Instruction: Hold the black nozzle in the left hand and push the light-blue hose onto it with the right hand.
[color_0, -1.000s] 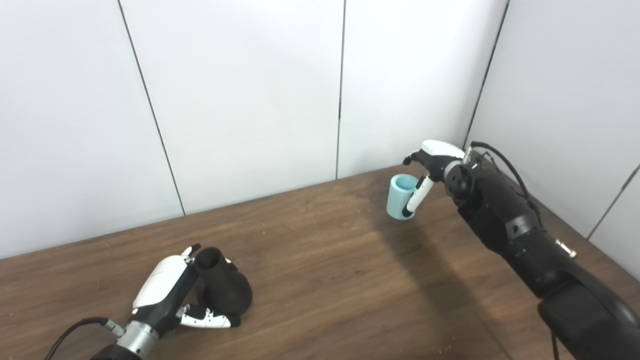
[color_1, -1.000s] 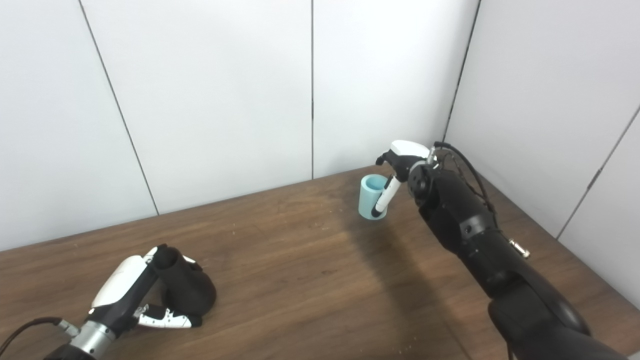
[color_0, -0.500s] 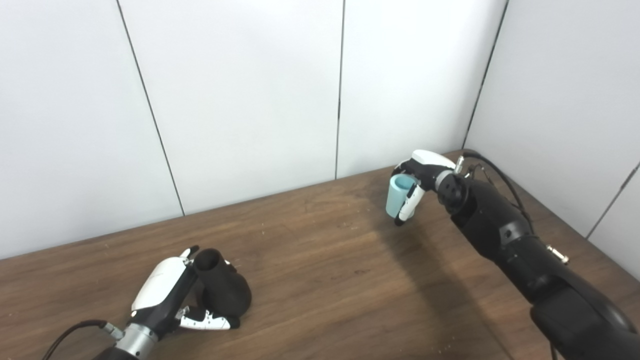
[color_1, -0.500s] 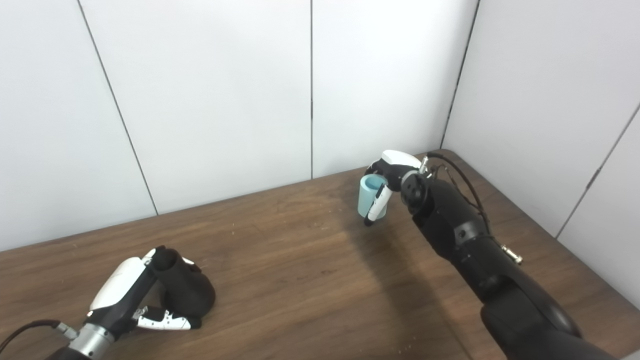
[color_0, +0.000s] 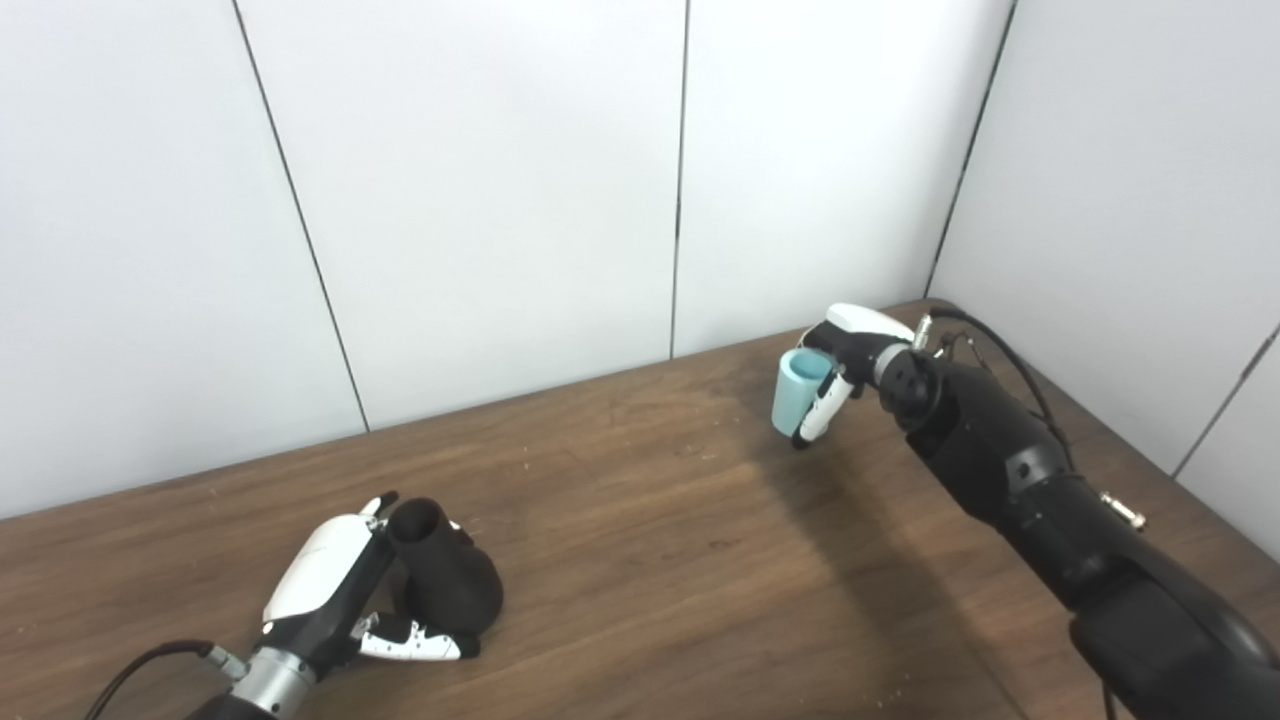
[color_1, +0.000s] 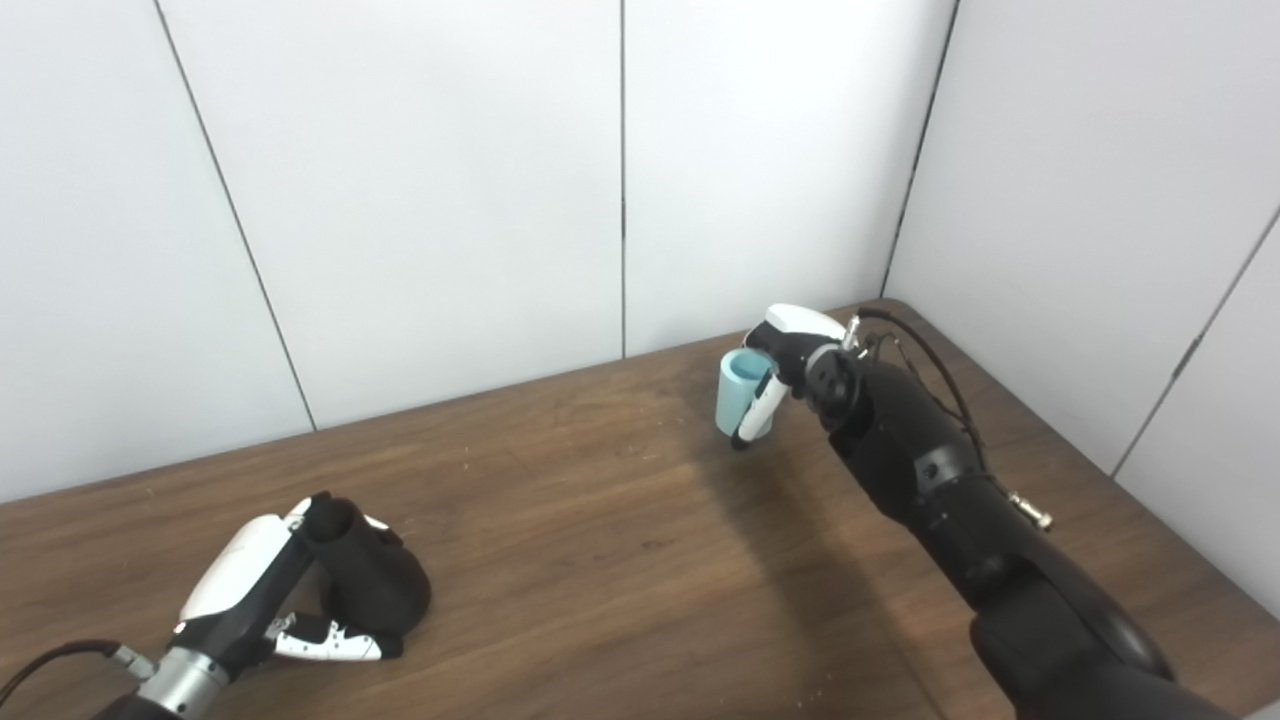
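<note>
Table (color_0: 640, 560): fills the lower half of both views; wall panels (color_0: 480, 200) stand behind it from 9 o'clock round to 3 o'clock.
Nozzle (color_0: 445, 580): on the table at 7 o'clock, near the front edge, wide end down, opening up.
Left hand (color_0: 330, 590): just left of the nozzle, touching it, fingers wrapped round its base.
Hose (color_0: 795, 392): at 2 o'clock, near the back corner, well apart from the nozzle.
Right hand (color_0: 845, 365): right of and over the hose, fingers round it.
</note>
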